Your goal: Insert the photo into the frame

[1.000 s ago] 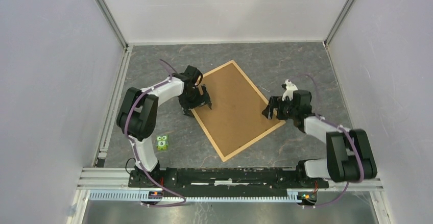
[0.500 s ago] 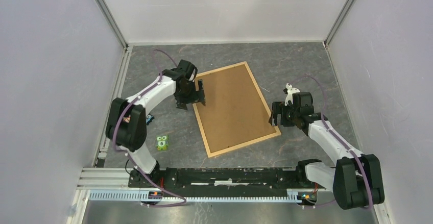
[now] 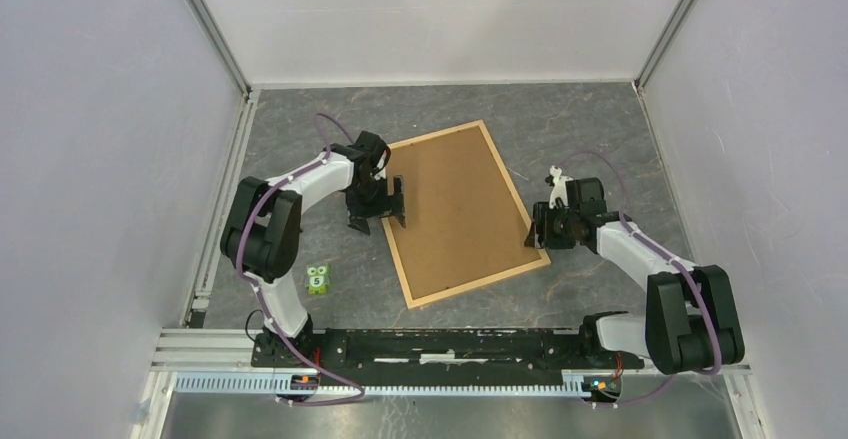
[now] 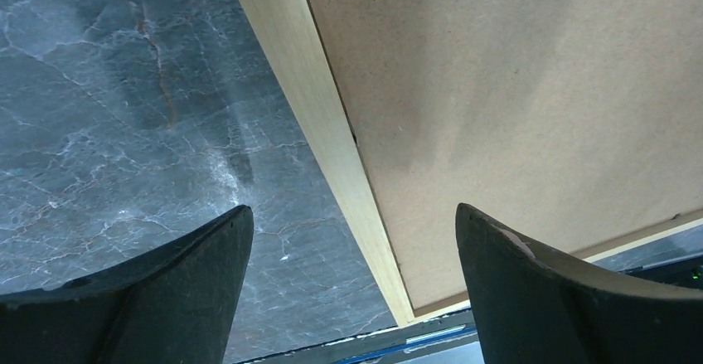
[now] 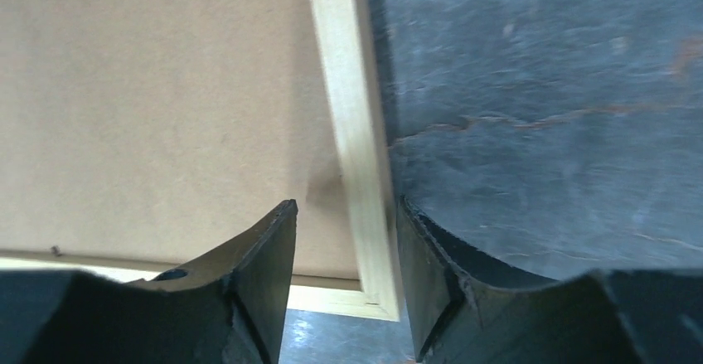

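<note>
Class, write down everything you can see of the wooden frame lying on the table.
The frame is a large rectangle of thin, pale wooden strips, lying flat and askew on the grey marbled table. A plain brown board fills its opening. The open left gripper straddles its left long strip. The right gripper straddles its right strip close to the near corner. Whether either touches the wood cannot be told.

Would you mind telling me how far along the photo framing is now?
The backing board already sits in the frame; no photo shows, so its insertion is unconfirmed. In hand: left tool open astride one long edge, right tool straddling the opposite strip. Left: grip the frame, turn it straighter, then release.
</note>
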Controlling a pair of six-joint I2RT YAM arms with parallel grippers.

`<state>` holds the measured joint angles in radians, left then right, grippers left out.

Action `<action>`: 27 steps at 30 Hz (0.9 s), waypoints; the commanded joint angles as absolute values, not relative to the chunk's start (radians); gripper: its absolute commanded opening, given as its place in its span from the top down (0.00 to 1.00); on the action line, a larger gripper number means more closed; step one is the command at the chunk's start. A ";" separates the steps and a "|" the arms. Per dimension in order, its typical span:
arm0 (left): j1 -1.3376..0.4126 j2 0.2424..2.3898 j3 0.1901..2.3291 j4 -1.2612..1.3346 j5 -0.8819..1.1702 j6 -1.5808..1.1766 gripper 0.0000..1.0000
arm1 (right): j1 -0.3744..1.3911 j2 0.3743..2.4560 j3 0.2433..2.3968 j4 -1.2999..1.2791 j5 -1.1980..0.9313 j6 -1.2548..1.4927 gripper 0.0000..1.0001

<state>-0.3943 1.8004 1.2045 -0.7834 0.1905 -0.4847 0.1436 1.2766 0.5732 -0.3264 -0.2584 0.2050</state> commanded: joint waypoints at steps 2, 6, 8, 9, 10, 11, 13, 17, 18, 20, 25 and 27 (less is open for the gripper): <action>-0.394 1.807 1.219 -0.755 0.202 -0.413 0.04 | 0.174 1.235 0.512 -0.232 -0.473 0.296 0.48; -0.393 1.802 1.213 -0.770 0.147 -0.385 0.15 | 0.176 1.173 0.557 -0.334 -0.391 0.287 0.47; -0.394 1.791 1.204 -0.775 0.119 -0.380 0.25 | 0.176 1.170 0.614 -0.419 -0.257 0.256 0.46; -0.394 1.785 1.196 -0.776 0.112 -0.379 0.28 | 0.175 1.177 0.647 -0.462 -0.207 0.237 0.46; -0.393 1.778 1.186 -0.776 0.104 -0.379 0.31 | 0.175 1.187 0.670 -0.490 -0.160 0.218 0.46; -0.395 1.771 1.175 -0.775 0.100 -0.382 0.35 | 0.175 1.196 0.696 -0.521 -0.132 0.202 0.46; -0.399 1.762 1.154 -0.769 0.093 -0.383 0.40 | 0.176 1.221 0.734 -0.567 -0.076 0.175 0.46; -0.417 1.782 1.147 -0.763 0.102 -0.387 0.46 | 0.178 1.261 0.768 -0.593 -0.067 0.124 0.47; -0.417 1.794 1.150 -0.766 0.103 -0.388 0.49 | 0.180 1.272 0.771 -0.590 -0.071 0.116 0.48; -0.418 1.812 1.158 -0.767 0.100 -0.390 0.55 | 0.190 1.300 0.781 -0.585 -0.078 0.095 0.50; -0.416 1.834 1.173 -0.777 0.066 -0.391 0.64 | 0.216 1.366 0.807 -0.573 -0.140 0.076 0.54; -0.416 1.837 1.177 -0.779 0.056 -0.393 0.67 | 0.222 1.382 0.807 -0.561 -0.161 0.078 0.54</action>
